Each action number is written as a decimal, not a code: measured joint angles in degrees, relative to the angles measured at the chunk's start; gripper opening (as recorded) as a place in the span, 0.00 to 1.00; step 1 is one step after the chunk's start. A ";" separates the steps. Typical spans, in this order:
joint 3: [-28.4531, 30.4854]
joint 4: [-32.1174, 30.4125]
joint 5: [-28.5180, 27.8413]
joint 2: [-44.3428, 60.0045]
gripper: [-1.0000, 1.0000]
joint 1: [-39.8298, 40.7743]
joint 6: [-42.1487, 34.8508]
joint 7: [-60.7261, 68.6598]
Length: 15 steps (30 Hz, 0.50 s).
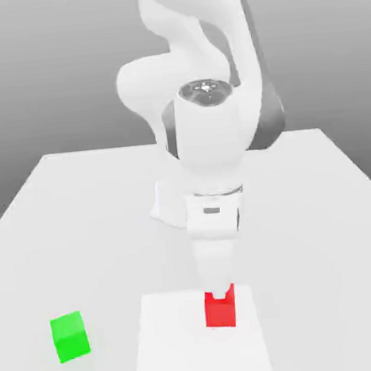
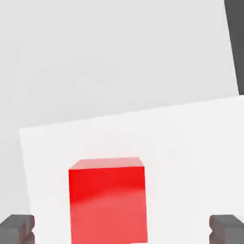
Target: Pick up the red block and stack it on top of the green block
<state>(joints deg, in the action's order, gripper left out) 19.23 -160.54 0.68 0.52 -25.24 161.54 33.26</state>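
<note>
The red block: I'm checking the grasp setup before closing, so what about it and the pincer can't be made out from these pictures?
- Red block: its lower part is cut off by the hand view's edge.
- Red block, exterior view: its upper rear is hidden behind the pincer.
- Fingertips: just their ends show at the hand view's corners, apart from the block; the frame edge cuts off the rest.
- Green block: its far faces turn away from the exterior view.

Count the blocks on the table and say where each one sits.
2. The red block sits on the white mat, under the hand. The green block sits off the mat, toward the exterior view's left.
</note>
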 joint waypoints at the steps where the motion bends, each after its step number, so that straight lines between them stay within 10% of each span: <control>1: -0.26 0.17 0.68 0.84 0.50 0.07 0.69 0.68; 13: -9.85 1.83 14.26 12.88 0.50 6.25 10.32 10.67; 14: -10.55 1.85 14.79 13.49 0.00 6.81 10.84 11.00; 15: -10.55 1.85 14.79 13.49 0.00 6.81 10.84 11.00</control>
<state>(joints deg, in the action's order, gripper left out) 8.68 -158.68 15.47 14.01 -18.44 172.38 44.26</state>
